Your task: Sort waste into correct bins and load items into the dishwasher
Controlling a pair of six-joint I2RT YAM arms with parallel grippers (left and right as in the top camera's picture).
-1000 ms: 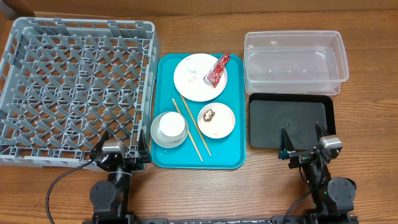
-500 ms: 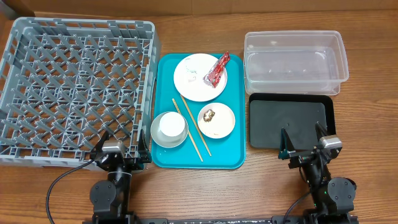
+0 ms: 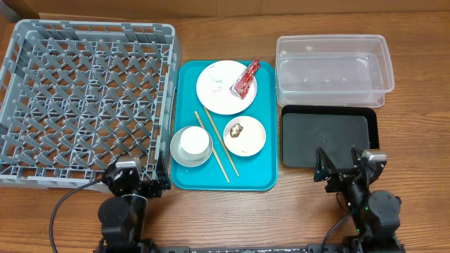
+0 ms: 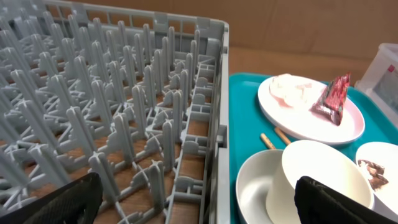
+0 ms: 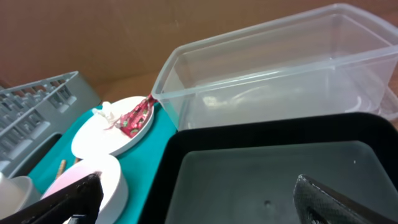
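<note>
Both arms sit at the table's (image 3: 63, 211) near edge; left gripper (image 4: 196, 202) and right gripper (image 3: 339, 163) each spread wide, holding nothing; on the teal tray (image 3: 266, 84), wrapper (image 3: 245, 79) and a crumpled white piece of waste lie on the plate (image 3: 221, 98), a brown lump (image 3: 238, 130) in the dish (image 3: 252, 142), the cup (image 3: 193, 143) in the bowl (image 3: 176, 157), chopsticks (image 3: 219, 149) between bowl and dish; rack (image 3: 88, 98) at left; tub (image 3: 334, 70) and black tray (image 3: 327, 137) at right.

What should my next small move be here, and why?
Probably reach the right claw toward the wrapper: that claw is open and empty, and the wrapper lies loose on the plate's right edge, the side nearest the tub.
</note>
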